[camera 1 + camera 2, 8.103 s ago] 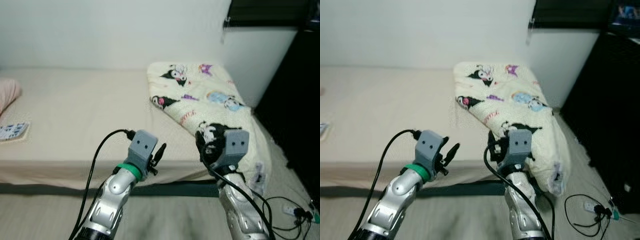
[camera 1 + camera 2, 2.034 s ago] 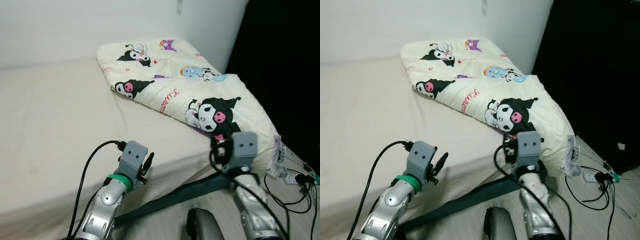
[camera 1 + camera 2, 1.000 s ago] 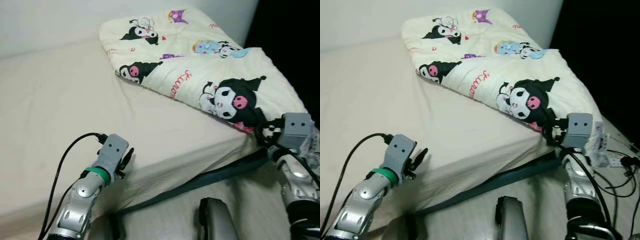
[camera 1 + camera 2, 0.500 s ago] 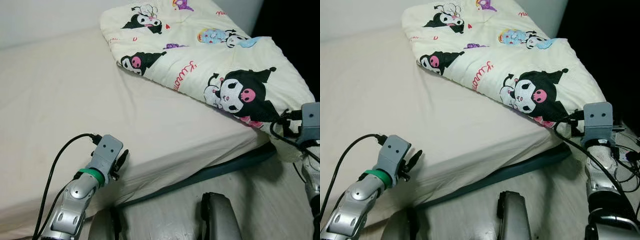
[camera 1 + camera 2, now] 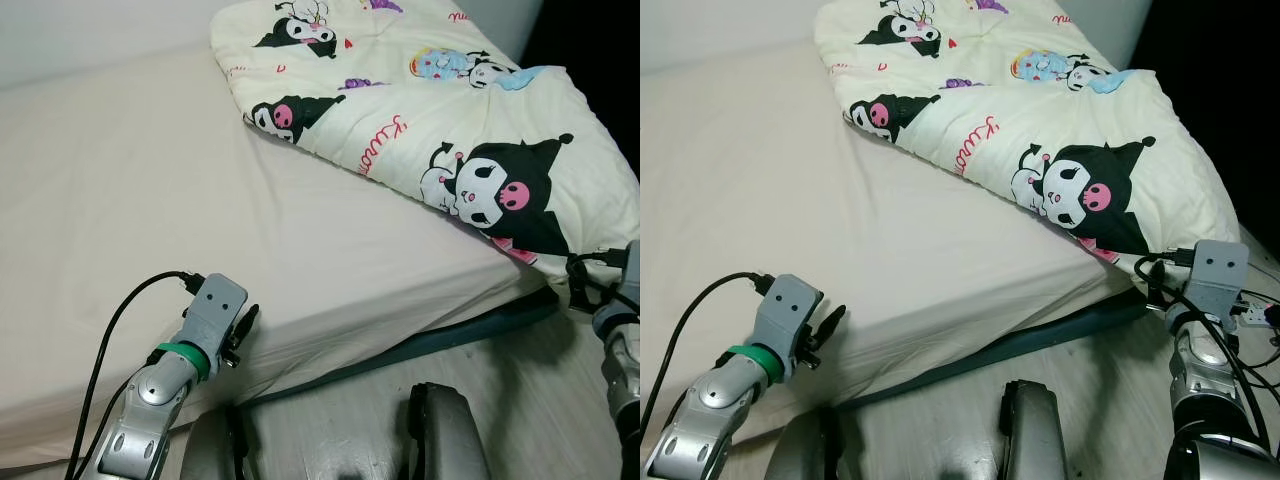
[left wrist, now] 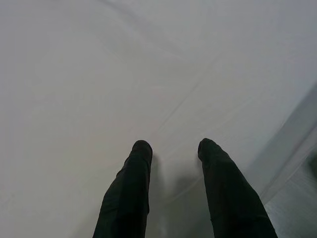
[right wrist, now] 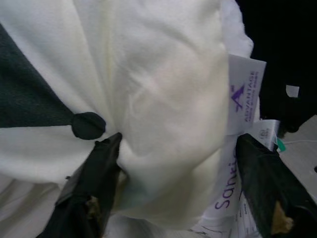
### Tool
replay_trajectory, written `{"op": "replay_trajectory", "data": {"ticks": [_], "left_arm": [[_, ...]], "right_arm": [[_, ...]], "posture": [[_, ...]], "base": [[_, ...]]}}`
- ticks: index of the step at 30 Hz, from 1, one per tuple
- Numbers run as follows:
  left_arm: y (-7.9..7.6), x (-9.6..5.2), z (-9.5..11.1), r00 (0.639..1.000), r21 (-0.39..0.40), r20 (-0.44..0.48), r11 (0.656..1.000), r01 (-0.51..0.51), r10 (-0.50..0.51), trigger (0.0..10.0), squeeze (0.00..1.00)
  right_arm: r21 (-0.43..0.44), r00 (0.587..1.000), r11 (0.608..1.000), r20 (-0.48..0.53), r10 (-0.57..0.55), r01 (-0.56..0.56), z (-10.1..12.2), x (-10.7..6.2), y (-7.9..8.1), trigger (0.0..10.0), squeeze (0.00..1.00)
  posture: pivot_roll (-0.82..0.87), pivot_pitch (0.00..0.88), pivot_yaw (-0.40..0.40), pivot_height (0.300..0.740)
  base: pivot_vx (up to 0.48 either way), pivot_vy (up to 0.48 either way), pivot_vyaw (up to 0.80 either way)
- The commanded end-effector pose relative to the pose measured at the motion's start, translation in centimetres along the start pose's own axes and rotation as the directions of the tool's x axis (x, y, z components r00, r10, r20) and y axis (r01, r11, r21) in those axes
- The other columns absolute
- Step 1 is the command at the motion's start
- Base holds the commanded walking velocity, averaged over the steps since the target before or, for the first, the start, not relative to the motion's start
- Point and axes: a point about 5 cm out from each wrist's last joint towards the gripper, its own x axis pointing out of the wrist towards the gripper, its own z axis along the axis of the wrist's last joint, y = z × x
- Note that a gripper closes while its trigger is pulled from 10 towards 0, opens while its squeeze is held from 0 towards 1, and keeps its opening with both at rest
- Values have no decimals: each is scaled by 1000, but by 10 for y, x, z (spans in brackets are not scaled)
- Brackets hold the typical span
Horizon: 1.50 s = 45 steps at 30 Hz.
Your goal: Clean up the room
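A cream blanket (image 5: pixel 450 110) printed with cartoon characters lies folded on the right end of the bed, one corner hanging over the edge. My right gripper (image 5: pixel 1155 280) is at that hanging corner. In the right wrist view it (image 7: pixel 178 141) stands open, its fingers (image 7: pixel 94 188) wide apart with the blanket's bulging corner (image 7: pixel 163 99) and its white care labels (image 7: pixel 242 99) between them. My left gripper (image 5: pixel 243 330) hovers open at the bed's front edge, over the bare beige sheet (image 6: pixel 148 74), holding nothing.
The beige mattress (image 5: pixel 120 180) spreads to the left. A dark bed frame rail (image 5: pixel 450 340) runs below it. My grey legs (image 5: pixel 445 440) stand on the pale floor. Cables (image 5: pixel 1260 315) lie on the floor at right, beside dark furniture (image 5: pixel 1220 80).
The camera has come closer and now looks down on the bed. My right gripper has moved out to the right, to the blanket's hanging corner. The left gripper stays by the bed edge.
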Motion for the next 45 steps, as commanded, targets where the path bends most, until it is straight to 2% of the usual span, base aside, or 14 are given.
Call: {"op": "replay_trajectory", "data": {"ticks": [1, 2, 3, 16, 23, 29, 30, 31, 34, 35, 37, 40, 43, 45], "left_arm": [[-3, -3, -7, 999, -12, -32, 1000, 10, -10, 10000, 0], [-3, -3, -7, 999, -12, -32, 1000, 10, -10, 10000, 0], [-3, -3, -6, 999, -14, -32, 1000, 9, -10, 10000, 0], [-7, 1, -5, 1000, -20, -29, 1000, 5, -5, 10000, 0], [-12, 6, -5, 1000, -27, -22, 1000, 8, -9, 10000, 0], [-17, 9, -5, 1000, -36, -16, 999, 18, -19, 10000, 0], [-19, 9, -6, 1000, -37, -15, 999, 25, -26, 10000, 0], [-24, 10, -6, 999, -42, -11, 998, 42, -43, 10000, 0], [-26, 10, -6, 999, -43, -9, 998, 49, -49, 10000, 0], [-28, 11, -5, 998, -45, -6, 997, 57, -57, 10000, 0], [-34, 13, -5, 998, -49, -1, 996, 69, -69, 10000, 0], [-37, 15, -4, 997, -52, 3, 996, 73, -73, 10000, 0], [-38, 17, -4, 997, -58, 8, 996, 72, -71, 10000, 0], [-38, 18, -3, 998, -61, 11, 996, 69, -68, 10000, 0]], "right_arm": [[-6, 999, 1000, -35, -5, 5, -9, -3, -5, 4471, 0], [-4, 999, 1000, -35, -4, 4, -9, -3, -5, 4471, 0], [-28, 1000, 1000, -27, -5, 4, -6, -2, -6, 0, 0], [-137, 991, 986, 81, 105, -93, 15, 4, 10, 0, 0], [-152, 937, 942, 139, 321, -300, 14, -5, 43, 0, 0], [-135, 758, 775, 161, 632, -617, 2, -35, 92, 0, 0], [-131, 673, 689, 150, 724, -712, -2, -49, 106, 0, 0], [-126, 468, 478, 102, 878, -869, -9, -84, 129, 0, 0], [-117, 394, 401, 81, 915, -908, -12, -97, 136, 0, 0], [-106, 311, 315, 45, 949, -943, -17, -113, 143, 10000, 0], [-79, 144, 142, -19, 989, -987, -30, -146, 150, 10000, 0], [-42, 30, 28, -61, 998, -999, -41, -172, 153, 10000, 0], [-26, -22, -24, -83, 996, -999, -48, -188, 152, 10000, 0], [-92, 130, 127, -31, 991, -988, -40, -170, 151, 10000, 0]], "posture": [[19, 323, 189, 500], [19, 323, 189, 500], [14, 318, 186, 500], [-9, 286, 176, 500], [-40, 257, 159, 500], [-66, 244, 145, 500], [-76, 239, 142, 500], [-82, 238, 140, 500], [-82, 238, 140, 500], [-93, 235, 137, 500], [-105, 232, 130, 500], [-114, 227, 124, 500], [-117, 223, 118, 500], [-122, 218, 116, 500]], "base": [[0, 0, 0], [0, 0, 0], [0, 0, 0], [0, 0, 0], [0, 0, 0], [0, 0, 0], [0, 0, 0], [0, 0, 0], [0, 0, 0], [0, 0, 0], [0, 0, 0], [0, 0, 0], [0, 0, 0], [0, 0, 0]]}}
